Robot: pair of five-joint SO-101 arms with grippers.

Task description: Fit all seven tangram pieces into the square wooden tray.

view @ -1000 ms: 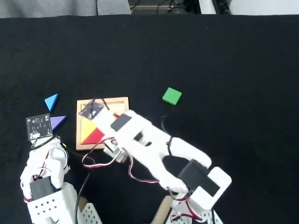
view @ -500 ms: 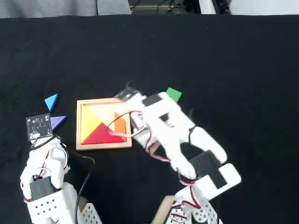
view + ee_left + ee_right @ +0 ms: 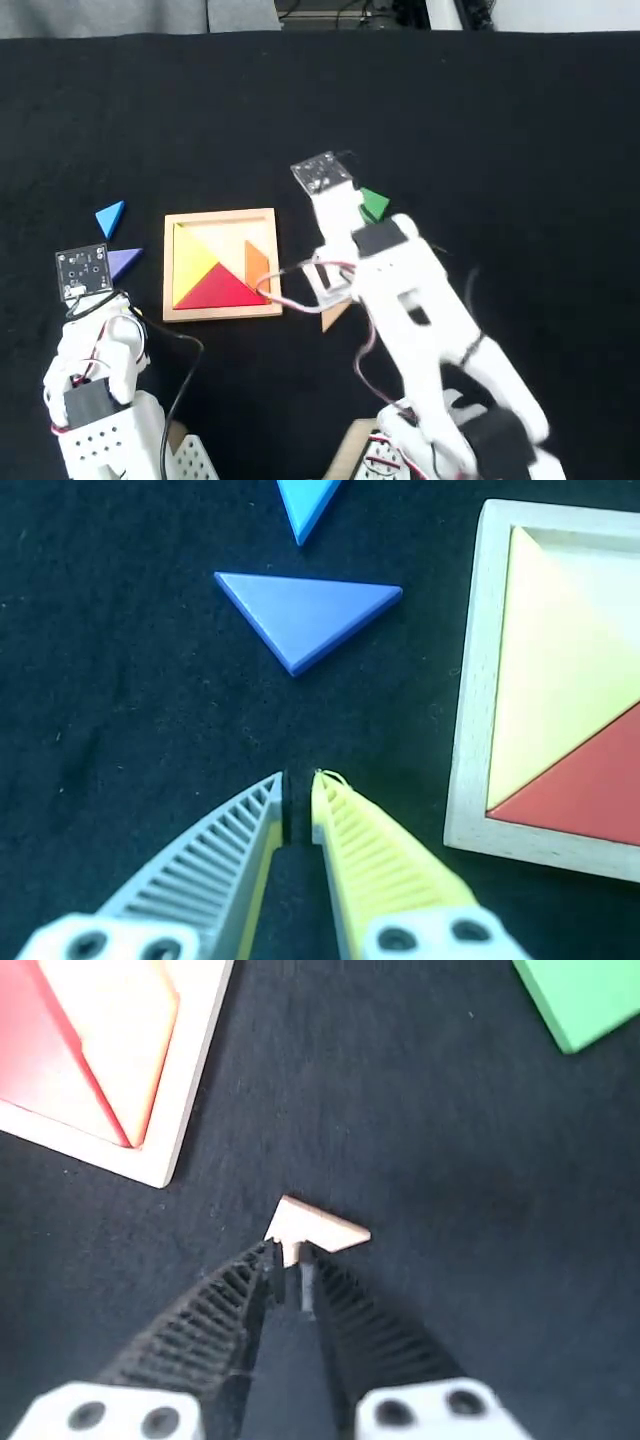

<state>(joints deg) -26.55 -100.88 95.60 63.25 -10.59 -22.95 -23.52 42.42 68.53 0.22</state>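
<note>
The square wooden tray (image 3: pixel 220 213) holds a yellow triangle (image 3: pixel 195 260), a red triangle (image 3: pixel 215 291) and an orange piece (image 3: pixel 257 262). My right gripper (image 3: pixel 287 1252) is shut and empty just above a corner of a small pale orange triangle (image 3: pixel 318 1228), just off the tray's near right corner (image 3: pixel 190 1090). From above, this triangle (image 3: pixel 335 316) peeks out under the right arm. A green square (image 3: pixel 376 205) lies behind the arm. My left gripper (image 3: pixel 298 778) is shut and holds nothing, just short of a purple triangle (image 3: pixel 305 615). A light blue triangle (image 3: pixel 305 502) lies beyond it.
The purple triangle (image 3: pixel 125 262) and the light blue triangle (image 3: pixel 110 217) lie left of the tray. The right arm (image 3: pixel 420 310) stretches from the front edge up past the tray's right side. Black cloth covers the table, bare at the back and right.
The right arm has swung from over the tray to its right side. The left arm has kept still.
</note>
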